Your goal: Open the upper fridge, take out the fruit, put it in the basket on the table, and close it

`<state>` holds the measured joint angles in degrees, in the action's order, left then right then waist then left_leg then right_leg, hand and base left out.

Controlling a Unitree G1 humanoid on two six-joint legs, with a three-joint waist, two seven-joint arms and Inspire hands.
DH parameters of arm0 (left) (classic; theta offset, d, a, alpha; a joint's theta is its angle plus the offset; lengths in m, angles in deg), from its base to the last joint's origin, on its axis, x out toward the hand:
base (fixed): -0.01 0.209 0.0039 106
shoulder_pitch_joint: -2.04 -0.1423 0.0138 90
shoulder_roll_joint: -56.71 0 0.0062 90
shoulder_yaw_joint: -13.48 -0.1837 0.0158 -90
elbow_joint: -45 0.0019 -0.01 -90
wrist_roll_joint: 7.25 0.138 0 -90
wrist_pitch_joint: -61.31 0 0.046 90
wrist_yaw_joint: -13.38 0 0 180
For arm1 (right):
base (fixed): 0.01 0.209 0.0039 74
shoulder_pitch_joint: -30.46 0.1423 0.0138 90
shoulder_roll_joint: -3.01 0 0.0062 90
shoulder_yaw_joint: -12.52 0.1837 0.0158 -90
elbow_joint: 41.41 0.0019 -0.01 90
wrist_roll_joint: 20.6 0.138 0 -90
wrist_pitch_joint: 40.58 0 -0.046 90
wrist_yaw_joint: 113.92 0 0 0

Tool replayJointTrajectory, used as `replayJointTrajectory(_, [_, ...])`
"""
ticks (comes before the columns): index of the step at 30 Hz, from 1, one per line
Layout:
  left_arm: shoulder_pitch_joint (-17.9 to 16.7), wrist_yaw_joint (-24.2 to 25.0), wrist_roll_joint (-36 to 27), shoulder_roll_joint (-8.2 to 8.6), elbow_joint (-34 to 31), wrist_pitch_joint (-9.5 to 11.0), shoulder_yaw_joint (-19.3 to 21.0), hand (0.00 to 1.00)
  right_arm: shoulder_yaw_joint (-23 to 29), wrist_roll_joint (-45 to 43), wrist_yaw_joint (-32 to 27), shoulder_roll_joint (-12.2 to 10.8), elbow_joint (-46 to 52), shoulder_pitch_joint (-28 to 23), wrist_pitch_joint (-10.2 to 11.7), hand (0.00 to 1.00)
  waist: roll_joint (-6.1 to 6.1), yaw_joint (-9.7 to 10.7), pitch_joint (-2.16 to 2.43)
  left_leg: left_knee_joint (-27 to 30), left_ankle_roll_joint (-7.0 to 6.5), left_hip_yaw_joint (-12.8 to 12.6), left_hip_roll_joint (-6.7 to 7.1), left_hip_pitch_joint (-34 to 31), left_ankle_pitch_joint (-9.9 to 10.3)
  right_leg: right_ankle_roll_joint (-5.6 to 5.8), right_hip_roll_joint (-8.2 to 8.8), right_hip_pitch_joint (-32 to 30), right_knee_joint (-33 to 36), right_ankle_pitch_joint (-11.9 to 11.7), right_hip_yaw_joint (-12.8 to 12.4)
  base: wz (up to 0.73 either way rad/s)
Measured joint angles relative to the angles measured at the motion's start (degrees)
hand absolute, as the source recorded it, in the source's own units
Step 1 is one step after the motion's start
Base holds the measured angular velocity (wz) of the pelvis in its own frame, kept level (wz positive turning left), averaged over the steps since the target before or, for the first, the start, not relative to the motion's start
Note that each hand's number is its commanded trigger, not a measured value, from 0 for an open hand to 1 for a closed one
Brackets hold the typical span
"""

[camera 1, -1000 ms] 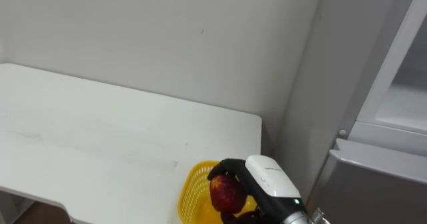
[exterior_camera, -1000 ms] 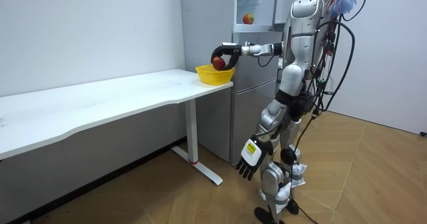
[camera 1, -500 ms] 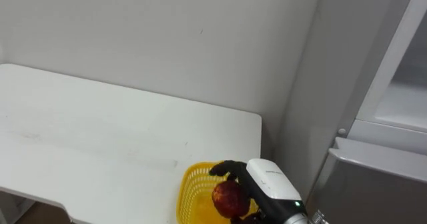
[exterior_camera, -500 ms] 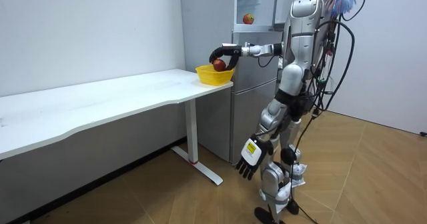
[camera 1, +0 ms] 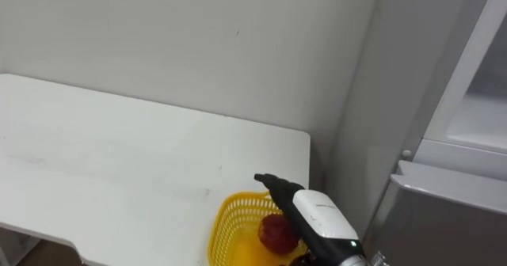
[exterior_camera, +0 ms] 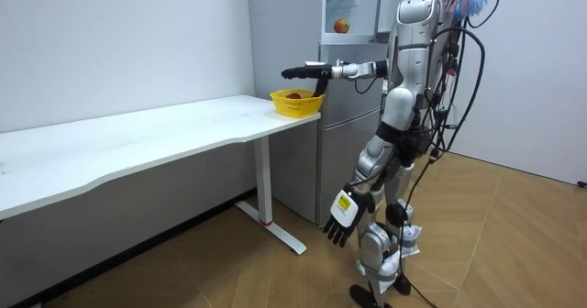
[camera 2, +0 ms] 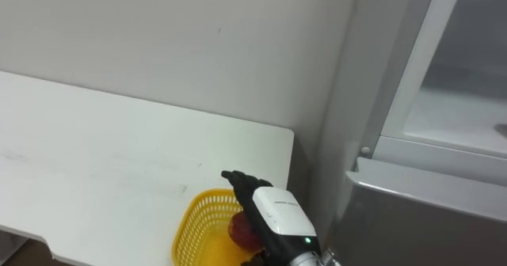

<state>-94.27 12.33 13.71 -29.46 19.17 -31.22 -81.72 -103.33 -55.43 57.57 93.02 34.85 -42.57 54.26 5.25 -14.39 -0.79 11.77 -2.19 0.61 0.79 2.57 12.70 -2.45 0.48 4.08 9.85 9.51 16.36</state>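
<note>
Over the white table (camera 1: 119, 163), right robot hand (camera 1: 307, 208) has spread open, releasing apple (camera 1: 276, 231) into yellow basket (camera 1: 228, 220).

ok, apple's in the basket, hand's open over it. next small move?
Probably lift the right hand clear of the yellow basket and draw it back toward the fridge. It is open above the apple, which lies in the basket, and a second apple sits on the fridge's upper shelf. The left hand hangs idle.
</note>
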Motion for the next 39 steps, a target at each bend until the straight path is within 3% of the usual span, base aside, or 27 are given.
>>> replayJointTrajectory(14, [-0.51, 0.05, 2.32, 0.12, -2.32, -0.94, 0.60, 0.00, 2.82, 3.63, -0.22, -1.19, 1.22, -0.01, -0.01, 0.00, -0.65, 0.45, 0.41, -0.01, -0.10, -0.26, -0.01, 0.00, -0.11, 0.02, 0.08, 0.05, -0.04, -0.04, 0.00, 0.00])
replayJointTrajectory(18, [-0.90, -0.09, 2.28, 0.29, -2.28, -1.05, 0.56, 0.00, 4.03, 6.58, -0.32, -1.65, 4.41, 0.01, 0.22, 0.00, -1.31, 1.66, 0.88, -0.11, -0.15, -0.72, -0.04, 0.16, -0.14, 0.07, 0.05, 0.02, -0.05, -0.07, -0.59, -0.04])
replayJointTrajectory(24, [-1.75, -0.93, 2.33, 0.74, -2.23, -1.01, 0.61, 0.00, 7.14, 10.79, -1.87, -2.83, 10.31, -0.19, 0.40, 0.00, -2.28, 2.94, 0.54, -0.47, -0.17, -1.92, -0.12, 0.96, -0.14, 0.09, 0.00, 0.14, 0.11, -0.11, -1.50, -0.08])
replayJointTrajectory(26, [-2.61, -0.99, 2.37, 0.96, -2.23, -1.02, 0.61, 0.00, 7.18, 12.60, -3.34, -2.80, 13.21, -0.54, 1.42, 0.00, -2.59, 3.21, 0.46, -0.64, -0.20, -2.10, -0.16, 1.28, -0.14, 0.10, -0.07, 0.24, 0.15, -0.12, -2.08, -0.11])
replayJointTrajectory(32, [-2.23, -1.64, 2.24, 2.30, 0.00, -0.93, 0.56, 0.00, 7.58, 15.38, -5.20, -2.77, 20.60, -3.93, 2.38, 0.00, -2.80, 4.90, 0.59, -0.79, -0.20, -2.15, -0.16, 1.29, -0.14, 0.17, -0.12, 0.15, 0.16, -0.20, -2.31, -0.02])
replayJointTrajectory(39, [-2.53, -2.56, 2.24, 2.49, 2.68, -0.87, 0.51, 0.00, 9.85, 16.37, -7.61, -2.83, 28.58, -7.93, 3.86, 0.00, -3.81, 7.04, 0.94, -1.58, -0.19, -3.92, -0.57, 2.13, -0.14, 0.07, -0.60, -0.07, 0.20, -0.33, -4.20, -0.13])
